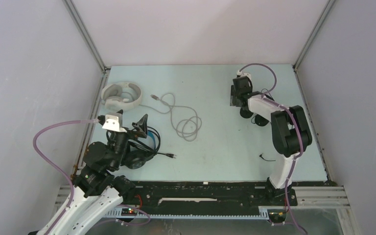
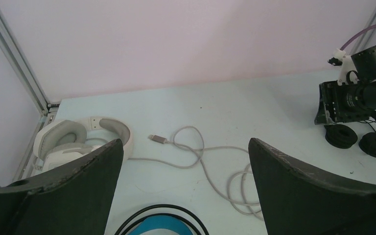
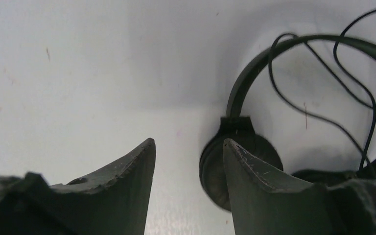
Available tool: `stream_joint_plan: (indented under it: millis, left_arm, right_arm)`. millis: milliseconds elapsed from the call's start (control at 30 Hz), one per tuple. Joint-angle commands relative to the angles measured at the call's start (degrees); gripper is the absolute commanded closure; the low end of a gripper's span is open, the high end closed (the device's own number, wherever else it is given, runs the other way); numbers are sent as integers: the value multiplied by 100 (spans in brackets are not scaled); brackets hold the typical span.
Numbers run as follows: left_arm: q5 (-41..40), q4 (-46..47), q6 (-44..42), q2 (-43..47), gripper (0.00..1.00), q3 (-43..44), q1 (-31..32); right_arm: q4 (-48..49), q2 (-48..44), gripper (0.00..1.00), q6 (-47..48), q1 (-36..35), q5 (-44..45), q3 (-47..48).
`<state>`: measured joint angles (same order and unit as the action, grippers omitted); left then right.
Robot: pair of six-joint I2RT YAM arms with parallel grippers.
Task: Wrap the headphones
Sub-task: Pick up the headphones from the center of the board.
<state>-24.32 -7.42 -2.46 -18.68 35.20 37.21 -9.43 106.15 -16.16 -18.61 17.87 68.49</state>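
The left gripper (image 2: 184, 143), left of the grey cable (image 1: 183, 119), hangs spread wide over the black-and-blue headphones (image 1: 142, 157). The white headphones (image 1: 122, 95) lie behind. Right of that cable, the right gripper (image 3: 188, 144), half-spread and empty, hovers beside the small black headphones (image 3: 213, 176). All 3 cords look loose, so wrapping seems unstarted.

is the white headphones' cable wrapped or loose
Loose: the grey cable lies in open loops on the table beside the white headphones.
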Motion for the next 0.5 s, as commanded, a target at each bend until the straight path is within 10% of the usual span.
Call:
stream_joint_plan:
  millis: [0,467]
  left_arm:
    - [-16,138,-11,62,0,141,-30]
    - [-64,187,-153,-16,0,128,-32]
  right_arm:
    - [-524,482,45,-198,225,-184,851]
    - [-1815,1613,43,-767,656,-199,2281]
